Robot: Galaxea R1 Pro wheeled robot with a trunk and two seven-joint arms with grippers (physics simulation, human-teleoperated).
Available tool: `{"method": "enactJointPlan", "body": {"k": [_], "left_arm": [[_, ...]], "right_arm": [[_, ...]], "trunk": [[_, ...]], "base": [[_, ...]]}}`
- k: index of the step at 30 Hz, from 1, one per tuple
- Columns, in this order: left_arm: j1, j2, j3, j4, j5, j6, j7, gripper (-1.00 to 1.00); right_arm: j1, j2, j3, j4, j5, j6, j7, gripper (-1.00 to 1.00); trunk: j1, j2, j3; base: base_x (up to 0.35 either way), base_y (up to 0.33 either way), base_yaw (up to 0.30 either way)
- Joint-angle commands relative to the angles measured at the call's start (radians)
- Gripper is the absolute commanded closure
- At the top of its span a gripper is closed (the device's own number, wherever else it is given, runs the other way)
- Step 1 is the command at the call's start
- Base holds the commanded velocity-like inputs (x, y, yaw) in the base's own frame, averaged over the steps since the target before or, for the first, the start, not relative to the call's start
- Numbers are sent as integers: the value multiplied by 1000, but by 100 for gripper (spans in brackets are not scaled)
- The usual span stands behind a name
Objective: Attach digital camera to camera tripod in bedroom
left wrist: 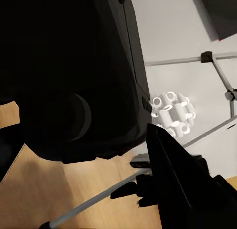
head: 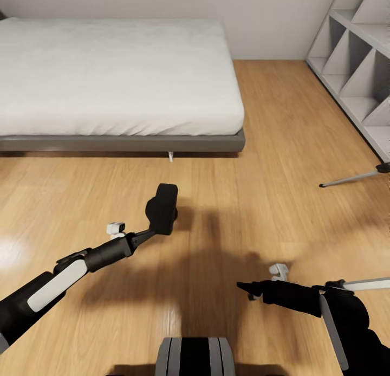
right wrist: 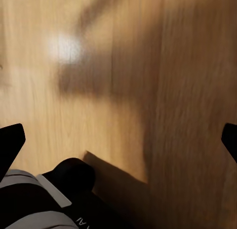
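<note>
- Currently, in the head view, we see the left gripper (head: 162,211) raised over the wood floor (head: 227,224) in front of the bed (head: 108,78), clamped on the digital camera (head: 164,205), a black block at the arm's tip.
- We confirm the hold in the left wrist view: the digital camera (left wrist: 69,75) sits right against the lens, with a round boss on its dark body and one black finger (left wrist: 173,164) alongside it.
- We locate the camera tripod (head: 352,177) at the head view's right edge, near the white shelving (head: 357,56); one silver leg with a dark foot shows on the floor, well apart from the camera.
- We see more of the tripod in the left wrist view: silver legs (left wrist: 217,90) with dark joints cross behind the camera.
- We find the right gripper (head: 246,289) low over the floor; the right wrist view shows its two black fingertips (right wrist: 11,140) at opposite edges, spread wide over bare planks, holding nothing.
</note>
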Motion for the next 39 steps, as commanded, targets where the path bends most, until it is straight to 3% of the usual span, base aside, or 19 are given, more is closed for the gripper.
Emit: {"method": "enactJointPlan", "body": {"k": [1, 27, 39], "left_arm": [[-1, 0, -3, 9, 10, 7, -3, 100], [-1, -3, -3, 49, 18, 11, 1, 100], [-1, -2, -3, 54, 78, 11, 1, 100]], "right_arm": [[-1, 0, -1, 0, 0, 7, 3, -100], [-1, 2, 0, 0, 1, 6, 2, -100], [-1, 2, 0, 0, 2, 6, 1, -100]], "trunk": [[-1, 0, 3], [-12, 6, 104], [-18, 9, 150]], "base": [[0, 0, 0], [0, 0, 0], [0, 0, 0]]}}
